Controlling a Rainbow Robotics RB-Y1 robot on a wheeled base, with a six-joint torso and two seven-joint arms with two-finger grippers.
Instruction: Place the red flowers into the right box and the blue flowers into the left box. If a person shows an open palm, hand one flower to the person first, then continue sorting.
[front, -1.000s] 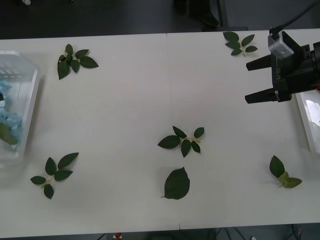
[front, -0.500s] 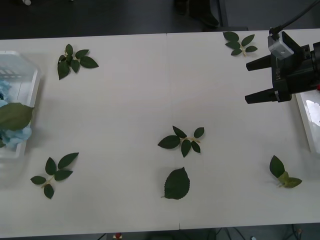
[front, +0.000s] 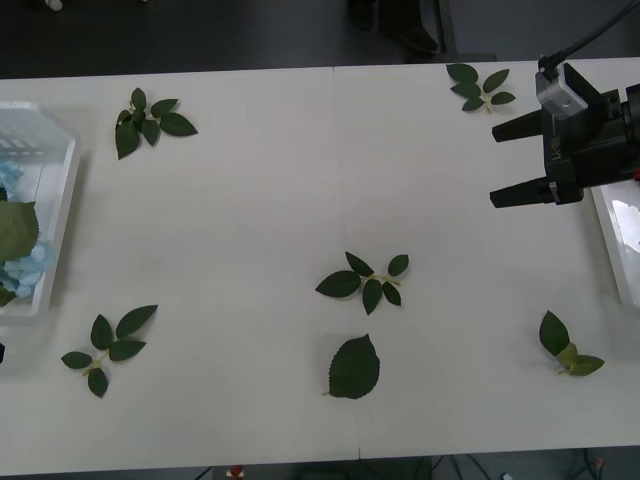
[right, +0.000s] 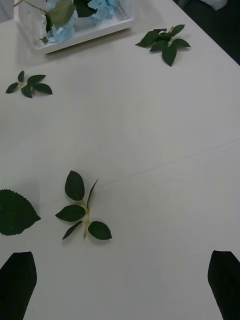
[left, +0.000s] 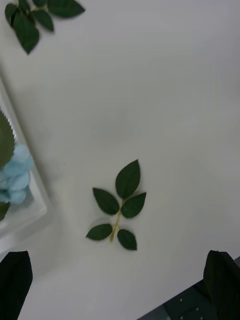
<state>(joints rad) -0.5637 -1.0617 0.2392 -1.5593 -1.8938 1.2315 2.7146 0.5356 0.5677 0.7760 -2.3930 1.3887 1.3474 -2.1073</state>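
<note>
Pale sky-blue hydrangea heads (front: 22, 262) are lying in the translucent white left tray (front: 62, 215); sorting looks nearly finished.

Only loose green leaf sprigs (front: 365, 279) are lying on the white table (front: 270, 190). The right gripper (front: 497, 165) is hovering empty, black fingers spread, beside the white right tray (front: 618, 245). The left gripper (left: 117, 287), fingers likewise apart, is hanging near the left tray.

On the white table (front: 300, 180), the left box (front: 62, 215) at the left edge holds blue flowers (front: 28, 262). The right gripper (front: 494, 165) hovers open beside the right box (front: 618, 240). 6 leaf sprigs (front: 365, 280) lie scattered.
</note>
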